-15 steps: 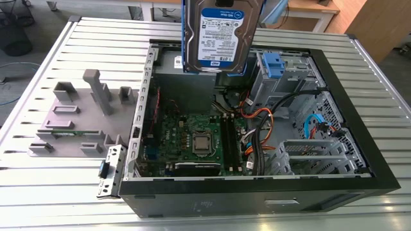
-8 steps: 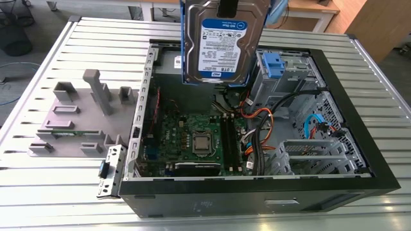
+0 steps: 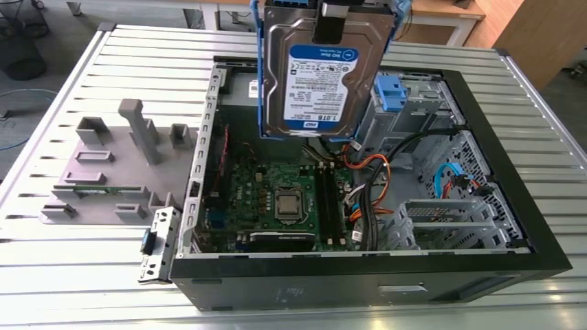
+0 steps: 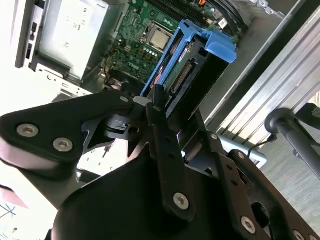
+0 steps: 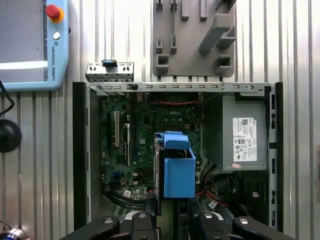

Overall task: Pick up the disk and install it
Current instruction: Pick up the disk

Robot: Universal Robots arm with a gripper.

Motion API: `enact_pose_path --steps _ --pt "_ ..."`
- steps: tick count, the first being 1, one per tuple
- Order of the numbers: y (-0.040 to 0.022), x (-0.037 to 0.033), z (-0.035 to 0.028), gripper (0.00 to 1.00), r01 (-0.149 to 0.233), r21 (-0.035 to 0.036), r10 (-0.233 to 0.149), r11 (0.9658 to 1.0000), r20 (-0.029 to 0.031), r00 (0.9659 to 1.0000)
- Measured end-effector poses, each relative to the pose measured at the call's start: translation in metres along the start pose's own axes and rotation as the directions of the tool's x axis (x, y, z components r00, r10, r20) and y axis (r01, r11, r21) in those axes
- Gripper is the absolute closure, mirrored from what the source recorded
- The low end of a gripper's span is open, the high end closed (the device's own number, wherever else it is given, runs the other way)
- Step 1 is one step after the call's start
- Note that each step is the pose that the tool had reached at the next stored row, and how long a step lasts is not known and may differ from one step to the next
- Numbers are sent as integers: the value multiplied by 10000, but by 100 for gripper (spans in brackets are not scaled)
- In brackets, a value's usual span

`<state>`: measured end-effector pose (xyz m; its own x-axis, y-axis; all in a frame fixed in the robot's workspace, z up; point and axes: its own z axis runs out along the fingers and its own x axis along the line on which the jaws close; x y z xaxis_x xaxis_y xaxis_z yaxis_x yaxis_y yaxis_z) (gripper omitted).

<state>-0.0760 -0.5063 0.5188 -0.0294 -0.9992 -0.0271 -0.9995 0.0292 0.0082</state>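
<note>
The fingers (image 4: 159, 120) are clamped on the upper end of the disk (image 3: 317, 75). The disk hangs below them with its long axis upright, clear above the open computer case (image 3: 367, 275) and over the case's motherboard (image 3: 275, 192).

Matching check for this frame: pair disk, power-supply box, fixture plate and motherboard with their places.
1 disk
2 power-supply box
3 fixture plate
4 motherboard

A outside the case, on the table
B held by the pincer above the case
C in the case's corner
D green, on the case's floor

Pairs: 1-B, 2-C, 3-A, 4-D
</note>
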Motion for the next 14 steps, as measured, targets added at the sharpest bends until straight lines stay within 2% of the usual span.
enact_pose_path --steps 8,12,14 --pt "-8 272 -6 65 0 0 0 10000 0 10000" --pt "-11 377 -7 65 0 0 0 10000 1 10000" --pt "-12 406 -8 65 0 0 0 10000 0 10000"
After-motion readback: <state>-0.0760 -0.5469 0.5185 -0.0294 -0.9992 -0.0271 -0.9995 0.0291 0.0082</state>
